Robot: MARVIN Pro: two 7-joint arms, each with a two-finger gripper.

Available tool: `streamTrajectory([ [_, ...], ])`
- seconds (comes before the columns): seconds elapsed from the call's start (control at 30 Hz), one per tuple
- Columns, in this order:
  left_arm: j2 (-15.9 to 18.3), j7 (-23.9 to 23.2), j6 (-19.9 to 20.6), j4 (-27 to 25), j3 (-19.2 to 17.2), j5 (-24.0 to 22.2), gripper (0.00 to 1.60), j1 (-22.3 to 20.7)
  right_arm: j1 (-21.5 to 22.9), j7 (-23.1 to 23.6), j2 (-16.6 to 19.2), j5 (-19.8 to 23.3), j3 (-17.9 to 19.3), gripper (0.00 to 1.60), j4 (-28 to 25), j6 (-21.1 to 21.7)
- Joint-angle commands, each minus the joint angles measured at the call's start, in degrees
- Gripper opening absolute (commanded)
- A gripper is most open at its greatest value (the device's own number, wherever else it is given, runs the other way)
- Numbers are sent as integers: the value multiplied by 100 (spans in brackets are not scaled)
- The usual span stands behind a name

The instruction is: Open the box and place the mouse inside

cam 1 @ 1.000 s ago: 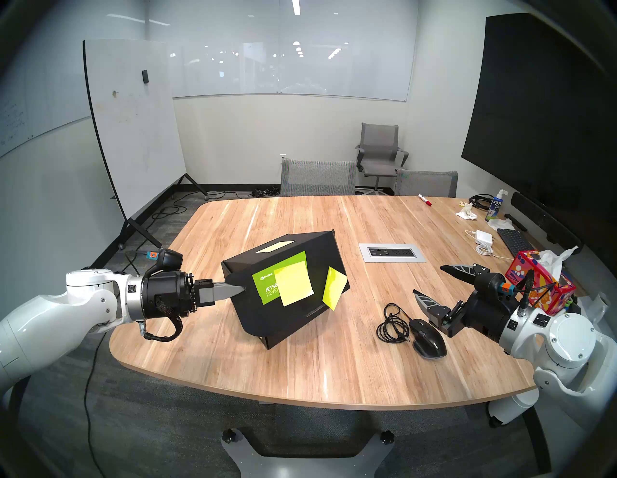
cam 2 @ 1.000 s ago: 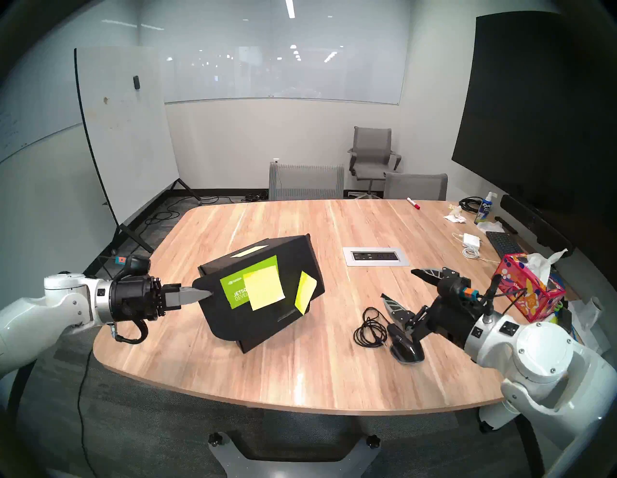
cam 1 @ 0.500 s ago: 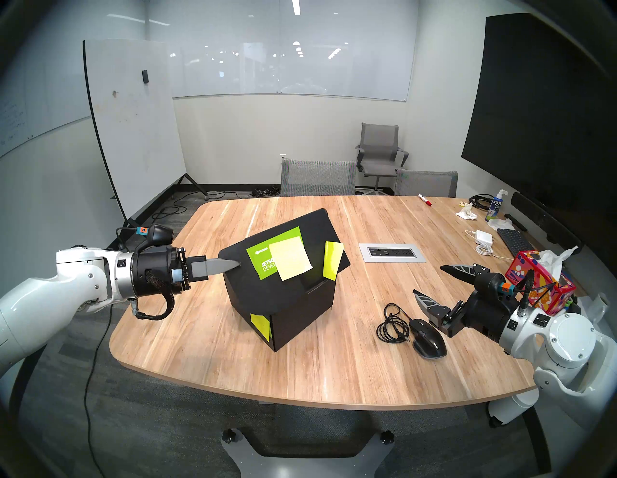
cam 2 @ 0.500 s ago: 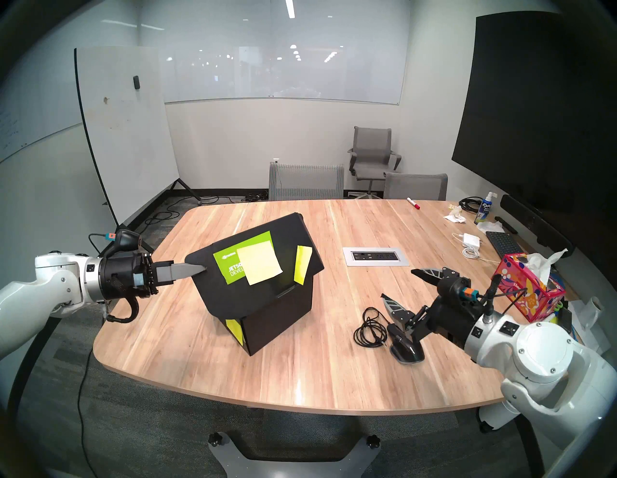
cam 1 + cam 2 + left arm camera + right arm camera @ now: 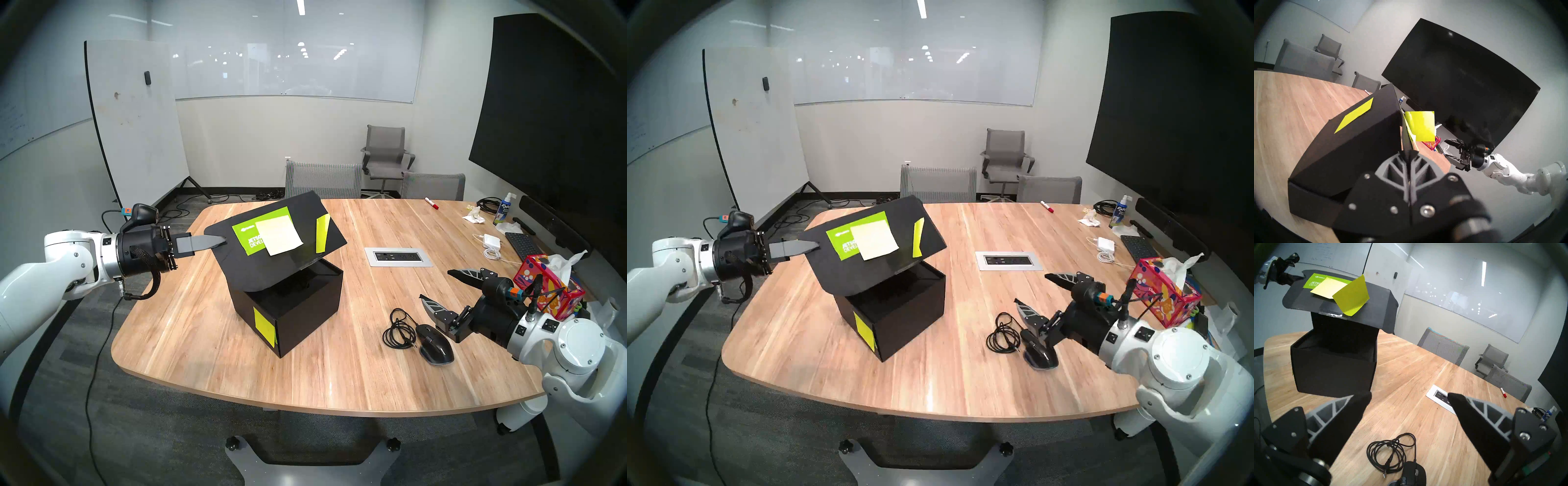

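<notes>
The box (image 5: 298, 305) sat at four o'clock from the left gripper (image 5: 222, 241), which was pinched tight on its lifted lid (image 5: 305, 244); the right gripper (image 5: 437, 288) gaped wide, empty, above the mouse (image 5: 436, 342).

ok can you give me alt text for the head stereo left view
The left end effector, shut on the edge of the lid flap, holds the black box partly open on a wooden table. To the right, the open right end effector hovers beside a black mouse and its coiled cable.

L arm (image 5: 68, 258) raised, fingers (image 5: 217, 241) pinched; R fingers (image 5: 432, 307) spread.
</notes>
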Motion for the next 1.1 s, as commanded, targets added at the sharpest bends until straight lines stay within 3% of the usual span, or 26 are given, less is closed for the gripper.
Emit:
streamTrajectory([
  [0.0,-45,-3,152,252,-98,-203,0,-373,3,8,-11,1,15,160,-30,-16],
  [0.63,-508,-112,483,1064,486,248,0,-1308,2,10,-12,1,17,160,-31,-17],
  [0.7,-536,-131,509,1104,526,284,19,-1367,2,10,-12,1,17,160,-31,-17],
  [0.73,-547,-144,519,1121,545,302,45,-1393,2,10,-12,1,17,160,-31,-17],
  [0.83,-572,-168,551,1156,582,334,76,-1444,2,10,-12,1,17,160,-31,-17],
  [0.87,-578,-175,561,1166,592,341,107,-1457,2,10,-12,1,17,160,-31,-17],
  [0.9,-584,-180,566,1173,600,347,122,-1466,2,10,-12,1,17,160,-31,-17],
  [0.93,-589,-184,574,1180,604,351,147,-1472,2,10,-12,1,17,160,-31,-17],
  [0.97,-595,-189,585,1188,609,355,157,-1480,2,10,-12,1,17,160,-31,-17],
  [1.07,-612,-202,611,1204,608,375,160,-1490,2,10,-12,1,17,160,-31,-17],
])
